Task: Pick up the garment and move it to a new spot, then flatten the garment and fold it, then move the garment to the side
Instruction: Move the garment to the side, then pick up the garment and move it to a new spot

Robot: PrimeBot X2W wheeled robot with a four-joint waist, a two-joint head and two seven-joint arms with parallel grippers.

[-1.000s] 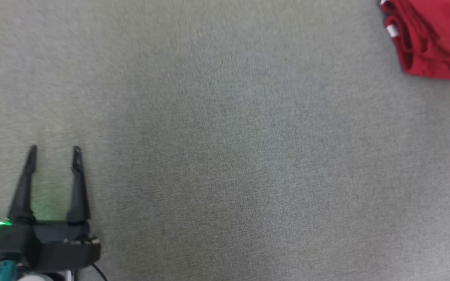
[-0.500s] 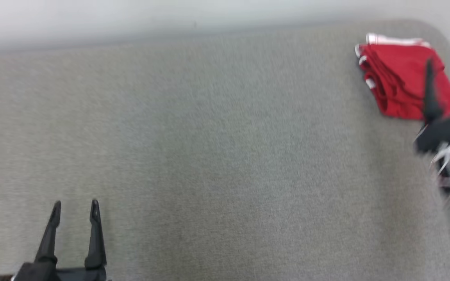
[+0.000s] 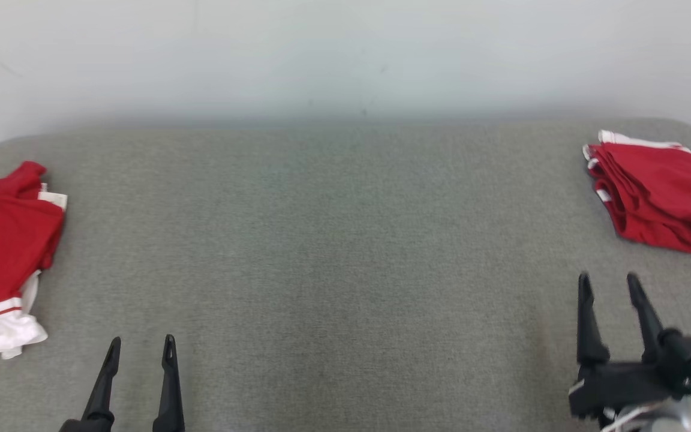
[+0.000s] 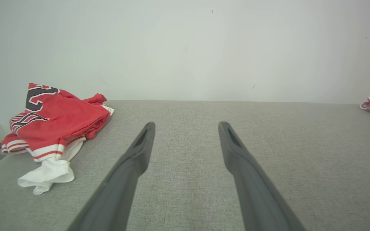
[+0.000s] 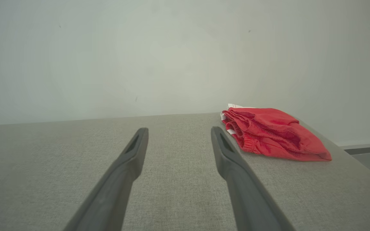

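Hugging opposite edges: jersey, folded garment

Scene is lit evenly, soft and bright. Faint shadow is seen at wall base, 12 o'clock. Wrist views are bowed at edges; fingers are rendered soft at 6 o'clock.

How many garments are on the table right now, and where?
2. A rumpled red-and-white jersey lies at the left edge of the table; a folded red garment sits near its far right corner. Anything beyond the head view's edges is unseen.
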